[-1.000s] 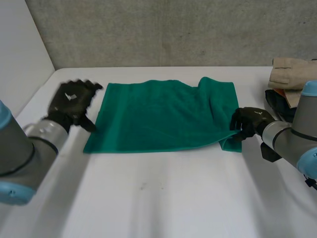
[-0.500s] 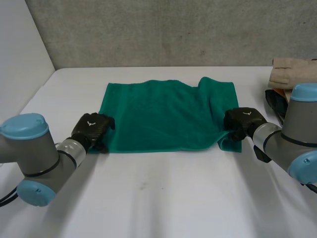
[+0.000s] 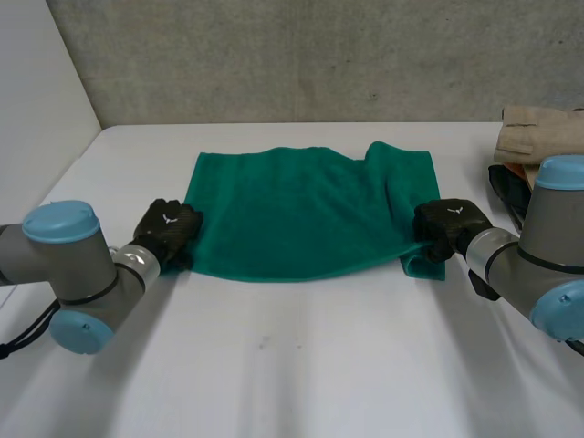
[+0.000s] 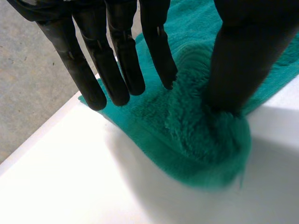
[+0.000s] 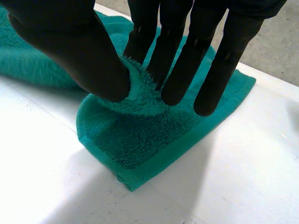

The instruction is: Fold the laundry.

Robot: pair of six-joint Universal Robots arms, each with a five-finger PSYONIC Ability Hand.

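Observation:
A green towel (image 3: 301, 214) lies spread on the white table (image 3: 301, 365), with its far right corner rumpled. My left hand (image 3: 166, 230) is at the towel's near left corner. In the left wrist view its straight fingers (image 4: 117, 60) and thumb squeeze a bunched ridge of the towel (image 4: 196, 140) between them. My right hand (image 3: 447, 224) is at the near right corner, which is folded under. In the right wrist view the thumb (image 5: 84, 56) and fingers pinch a raised fold of the towel (image 5: 140, 140).
A pile of laundry with a beige cloth (image 3: 538, 132) on top and a dark item (image 3: 506, 187) below it sits at the table's far right, close to my right arm. A grey wall runs behind the table.
My left hand came down from the left of the towel onto its near left corner and bunched it inward. My right hand stayed on the near right corner.

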